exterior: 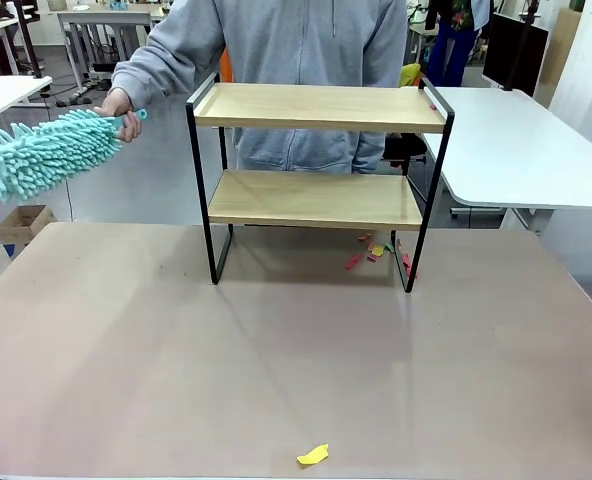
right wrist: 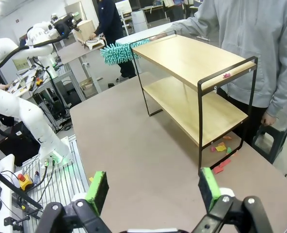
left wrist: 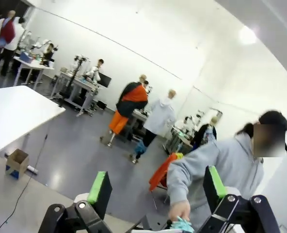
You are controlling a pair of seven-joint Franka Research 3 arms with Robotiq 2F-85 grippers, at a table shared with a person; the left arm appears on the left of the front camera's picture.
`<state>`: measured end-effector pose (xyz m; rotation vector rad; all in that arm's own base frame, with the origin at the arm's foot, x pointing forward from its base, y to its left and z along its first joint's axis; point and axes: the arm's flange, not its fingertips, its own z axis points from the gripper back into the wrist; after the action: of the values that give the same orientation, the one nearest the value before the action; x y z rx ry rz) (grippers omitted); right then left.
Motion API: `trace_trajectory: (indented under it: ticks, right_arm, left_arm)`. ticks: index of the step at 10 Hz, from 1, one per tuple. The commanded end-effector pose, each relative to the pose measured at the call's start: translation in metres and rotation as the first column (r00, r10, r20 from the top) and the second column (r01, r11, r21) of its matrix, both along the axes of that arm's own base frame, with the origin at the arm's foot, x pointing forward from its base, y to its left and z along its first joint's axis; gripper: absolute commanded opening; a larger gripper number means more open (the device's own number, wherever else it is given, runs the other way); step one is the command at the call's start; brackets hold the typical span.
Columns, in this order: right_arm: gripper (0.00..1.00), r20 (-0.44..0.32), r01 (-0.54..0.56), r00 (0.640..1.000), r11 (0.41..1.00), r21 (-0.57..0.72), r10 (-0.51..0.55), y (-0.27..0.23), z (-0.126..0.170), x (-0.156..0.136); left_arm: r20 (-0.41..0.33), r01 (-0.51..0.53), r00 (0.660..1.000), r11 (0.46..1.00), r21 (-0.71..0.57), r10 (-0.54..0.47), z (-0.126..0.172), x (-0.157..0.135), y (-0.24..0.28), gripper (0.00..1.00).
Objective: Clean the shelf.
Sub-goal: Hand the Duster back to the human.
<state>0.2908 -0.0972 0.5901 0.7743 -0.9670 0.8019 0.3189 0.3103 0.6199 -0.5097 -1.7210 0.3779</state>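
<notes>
The shelf (exterior: pixel 316 180) stands upright at the far middle of the table (exterior: pixel 276 370), its black legs near the far edge, with a wide bare stretch of table in front. Small coloured paper scraps (exterior: pixel 376 252) lie by its right legs; a yellow scrap (exterior: pixel 313 455) lies near the front edge. The person's hand (exterior: pixel 118 108) holds a teal fluffy duster (exterior: pixel 46 150) out left of the shelf, clear of it. The left hand (left wrist: pixel 155 189) and right hand (right wrist: pixel 153 187) are both spread wide, grasping nothing.
</notes>
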Motion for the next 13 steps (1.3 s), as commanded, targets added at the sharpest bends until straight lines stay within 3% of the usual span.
trace_trajectory:
  ticks: [1, 2, 13]
  right_arm:
    - [1.00, 0.030, -0.011, 0.999, 1.000, 0.010, 0.011, -0.001, 0.002, 0.002]
    - [1.00, 0.030, -0.011, 0.999, 1.000, 0.010, 0.011, -0.001, 0.002, 0.002]
    - [1.00, 0.000, 0.000, 1.000, 1.000, 0.000, 0.000, 0.000, 0.000, 0.000]
  left_arm:
    - [-0.001, 0.035, 0.999, 0.999, -0.035, -0.035, -0.008, 0.009, 0.022, 1.00]
    - [0.000, 0.000, 1.000, 1.000, 0.000, 0.000, 0.000, 0.000, 0.000, 1.00]
    - [0.000, 0.000, 1.000, 1.000, 0.000, 0.000, 0.000, 0.000, 0.000, 1.00]
